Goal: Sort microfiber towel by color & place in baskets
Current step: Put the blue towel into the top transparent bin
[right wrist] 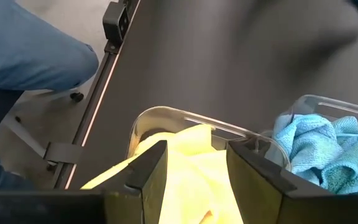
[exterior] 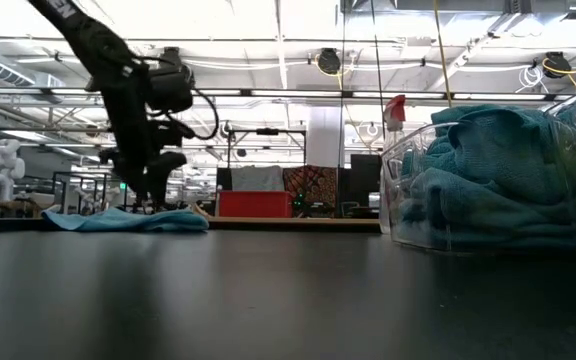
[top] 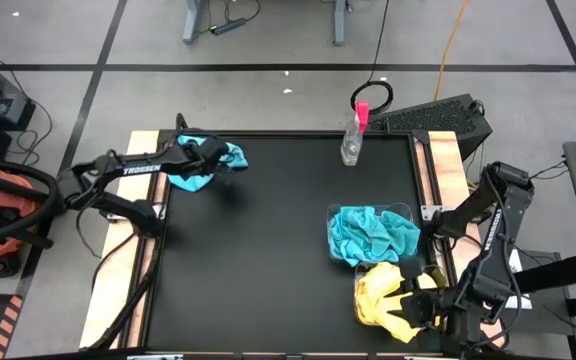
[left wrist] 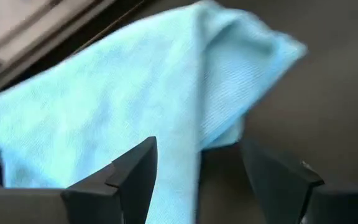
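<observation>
— What stood on the black table (top: 268,270) apart from the sorting work?
— A clear spray bottle (top: 352,140) with a pink top was seen upright near the far edge. Its pink top (exterior: 396,108) was also caught in the low view.

— And off the table?
— A dark keyboard-like unit (top: 438,116) was seen on the floor just beyond the far right corner, beside a coiled black cable (top: 373,96). An orange cord (top: 453,40) was trailed across the floor.

— In the room behind?
— A red box (exterior: 253,204) and a white figure (exterior: 4,165) were made out. Blue denim, a person's leg (right wrist: 23,56), was seen beside the table.
</observation>
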{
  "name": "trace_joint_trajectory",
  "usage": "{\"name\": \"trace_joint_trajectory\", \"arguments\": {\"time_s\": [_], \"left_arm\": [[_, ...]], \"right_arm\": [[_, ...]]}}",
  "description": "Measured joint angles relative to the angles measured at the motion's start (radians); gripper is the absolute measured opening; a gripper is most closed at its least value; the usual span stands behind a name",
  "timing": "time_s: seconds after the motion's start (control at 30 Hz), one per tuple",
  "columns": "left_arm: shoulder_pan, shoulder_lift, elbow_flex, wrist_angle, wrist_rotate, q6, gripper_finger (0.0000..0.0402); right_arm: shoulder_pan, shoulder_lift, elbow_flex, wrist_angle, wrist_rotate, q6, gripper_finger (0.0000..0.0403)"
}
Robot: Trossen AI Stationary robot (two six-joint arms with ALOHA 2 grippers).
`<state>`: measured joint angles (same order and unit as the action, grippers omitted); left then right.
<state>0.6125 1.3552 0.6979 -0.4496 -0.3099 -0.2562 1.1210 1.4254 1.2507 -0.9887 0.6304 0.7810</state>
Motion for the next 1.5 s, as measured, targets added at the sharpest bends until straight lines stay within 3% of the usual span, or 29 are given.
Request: {"name": "trace_joint_trajectory", "arguments": {"time_s": [0.23, 0.6, 0.93, 1.17, 1.5], "left_arm": [[0.112, 0.000, -0.073, 0.066, 0.008, -0.026, 0.0260], [0.214, 0.000, -0.084, 0.138, 0.064, -0.027, 0.0378], [0.230, 0.121, -0.083, 0.195, 0.076, -0.064, 0.0381], [0.216, 0.184, -0.079, 0.291, 0.123, -0.082, 0.0332], [0.212, 0.195, -0.079, 0.284, 0.222, -0.094, 0.0163]], "right_arm": [[-0.001, 0.000, 0.000, 0.007, 0.020, -0.014, 0.0157], [-0.001, 0.000, 0.000, 0.008, 0.040, -0.032, 0.0157], [0.000, 0.000, 0.000, 0.020, 0.052, -0.034, 0.0157], [0.000, 0.000, 0.000, 0.024, 0.057, -0.033, 0.0157], [0.000, 0.000, 0.000, 0.035, 0.074, -0.041, 0.0157]]}}
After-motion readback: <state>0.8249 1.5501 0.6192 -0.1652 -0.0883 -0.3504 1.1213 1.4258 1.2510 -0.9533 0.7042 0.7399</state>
